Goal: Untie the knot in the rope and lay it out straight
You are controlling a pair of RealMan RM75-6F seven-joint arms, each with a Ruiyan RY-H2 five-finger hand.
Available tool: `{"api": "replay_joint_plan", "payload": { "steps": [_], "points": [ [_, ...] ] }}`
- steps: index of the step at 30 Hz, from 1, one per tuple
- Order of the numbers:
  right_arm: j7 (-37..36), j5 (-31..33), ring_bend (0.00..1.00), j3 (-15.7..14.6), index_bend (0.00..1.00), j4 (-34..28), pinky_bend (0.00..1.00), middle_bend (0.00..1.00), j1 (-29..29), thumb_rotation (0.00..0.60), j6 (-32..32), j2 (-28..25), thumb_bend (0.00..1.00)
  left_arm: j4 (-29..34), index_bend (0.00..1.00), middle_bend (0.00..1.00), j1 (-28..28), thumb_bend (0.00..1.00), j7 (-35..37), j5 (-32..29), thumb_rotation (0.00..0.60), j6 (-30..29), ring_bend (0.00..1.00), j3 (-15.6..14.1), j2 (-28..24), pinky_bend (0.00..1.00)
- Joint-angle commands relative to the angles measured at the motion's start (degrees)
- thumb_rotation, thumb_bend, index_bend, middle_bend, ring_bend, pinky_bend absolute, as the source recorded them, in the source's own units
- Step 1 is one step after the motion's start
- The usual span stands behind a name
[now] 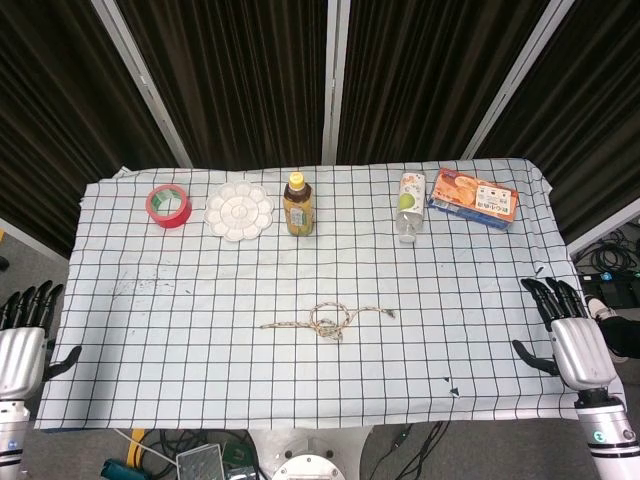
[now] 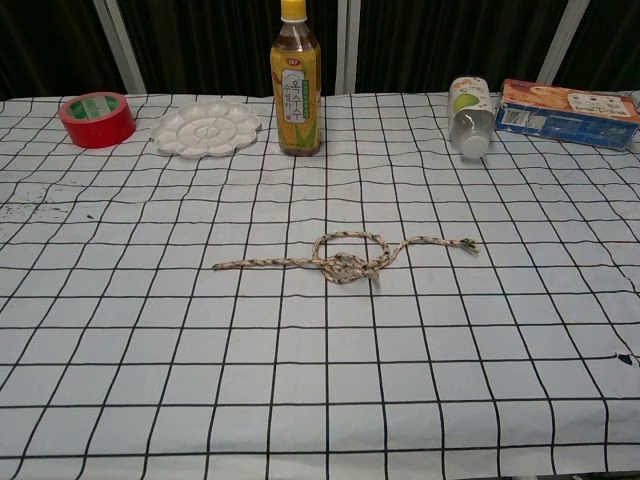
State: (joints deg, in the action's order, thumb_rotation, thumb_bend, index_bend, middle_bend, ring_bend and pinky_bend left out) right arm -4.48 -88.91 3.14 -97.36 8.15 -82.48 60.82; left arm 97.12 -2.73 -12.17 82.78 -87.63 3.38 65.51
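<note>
Nothing is done yet: the rope (image 2: 345, 256) lies mid-table toward the front edge, its knot (image 2: 350, 262) loose but tied. Left hand (image 1: 22, 335) and right hand (image 1: 567, 332) wait at the table's side edges, fingers spread, holding nothing.

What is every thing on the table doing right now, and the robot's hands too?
rope: knotted, lying flat mid-table, untouched.
tea bottle: upright, yellow cap on.
clear bottle: lying on its side.
tape roll: lying flat.
paint palette: flat, wells look empty.
box: lying flat, looks closed.
left hand: open, holding nothing, at the table's edge.
right hand: open, holding nothing, at the table's edge.
</note>
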Motion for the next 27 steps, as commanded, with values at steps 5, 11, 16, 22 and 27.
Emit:
{"api": "replay_joint_plan", "payload": {
  "steps": [5, 11, 16, 22, 27],
  "points": [
    [-0.57, 0.00, 0.00, -0.70, 0.07, -0.80, 0.00, 0.11, -0.45, 0.600, 0.29, -0.61, 0.19, -0.81, 0.00, 0.00, -0.12, 0.17, 0.44, 0.75, 0.600, -0.20, 0.00, -0.13, 0.61, 0.00],
    [-1.16, -0.71, 0.00, -0.96, 0.07, -1.14, 0.00, 0.11, -0.45, 0.600, 0.26, -1.01, 0.20, -0.96, 0.00, 0.00, 0.15, 0.18, 0.77, 1.00, 0.600, -0.50, 0.00, -0.38, 0.72, 0.00],
    [-0.78, -0.65, 0.00, -0.77, 0.07, -2.22, 0.00, 0.13, 2.59, 0.600, 5.32, -0.44, 0.19, -1.10, 0.00, 0.00, -0.15, 0.17, 0.83, 1.19, 0.600, -0.21, 0.00, -0.28, 0.70, 0.00],
    [3.72, 4.09, 0.00, 2.34, 0.19, -2.16, 0.00, 0.17, 10.07, 0.600, 16.01, 3.54, 0.19, -1.37, 0.00, 0.00, -0.51, 0.17, 1.02, 1.05, 0.600, 0.33, 0.00, -0.15, 0.67, 0.00],
    [8.61, 9.41, 0.00, 5.11, 0.31, 1.53, 0.00, 0.19, 16.22, 0.600, 23.28, 10.30, 0.21, -2.05, 0.00, 0.00, -0.71, 0.17, 1.53, -0.03, 0.600, 1.41, 0.00, -0.10, 0.75, 0.00]
  ]
}}
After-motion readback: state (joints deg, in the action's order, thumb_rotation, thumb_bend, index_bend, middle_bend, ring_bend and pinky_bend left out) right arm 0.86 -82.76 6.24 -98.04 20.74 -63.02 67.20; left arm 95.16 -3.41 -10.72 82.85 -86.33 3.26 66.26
